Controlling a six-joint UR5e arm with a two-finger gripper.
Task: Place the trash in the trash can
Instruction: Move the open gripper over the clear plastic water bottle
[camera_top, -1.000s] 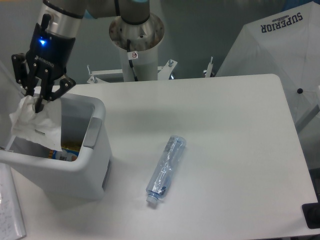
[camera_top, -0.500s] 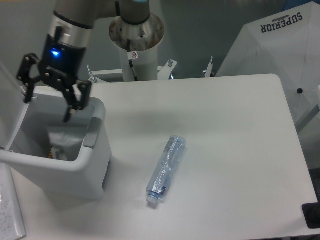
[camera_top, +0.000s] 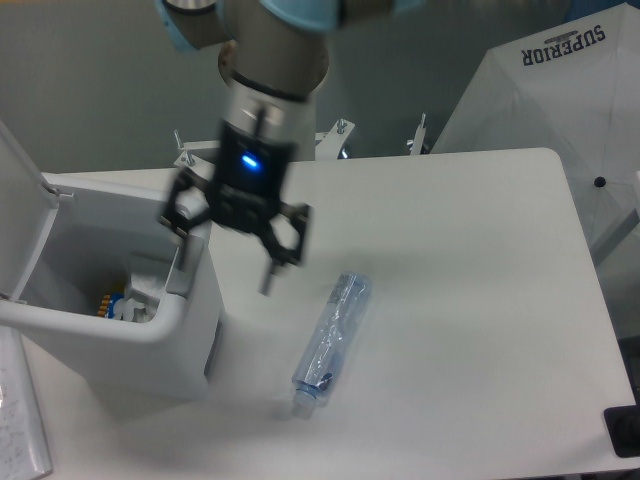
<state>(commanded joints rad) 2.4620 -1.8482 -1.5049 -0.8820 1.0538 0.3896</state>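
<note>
at the left stands the light-grey trash can (camera_top: 150, 325), its flip lid (camera_top: 20, 215) tipped up and back so the mouth is open. inside, low against the near wall, something white shows (camera_top: 140, 290), probably the crumpled wrapper, next to a bit of orange and blue (camera_top: 108, 303); by that reading at least two pieces of trash are in and one is left.

just right of the bin's rim, above the white table (camera_top: 480, 260), hangs the gripper (camera_top: 232, 245). it is blurred, but its fingers (camera_top: 270, 270) stand spread apart with nothing between them, so the claw looks released and empty.

further right, a little below, lies the crushed clear plastic bottle (camera_top: 331, 338), bluish, flat on the table, neck toward the front edge, body slanting up and to the right. it sits apart from both bin and gripper.

the step in hand seems to be reaching for the bottle. to do it well, i'd turn the wrist so the fingers straddle the short width of the bottle, not its length, and come down over the mid-body, where it is flattened. the thin plastic may slip or spring, so close firmly and lift straight up, high enough to clear the rim.

at the far right is a white canopy printed "superior" (camera_top: 560, 90).
</note>
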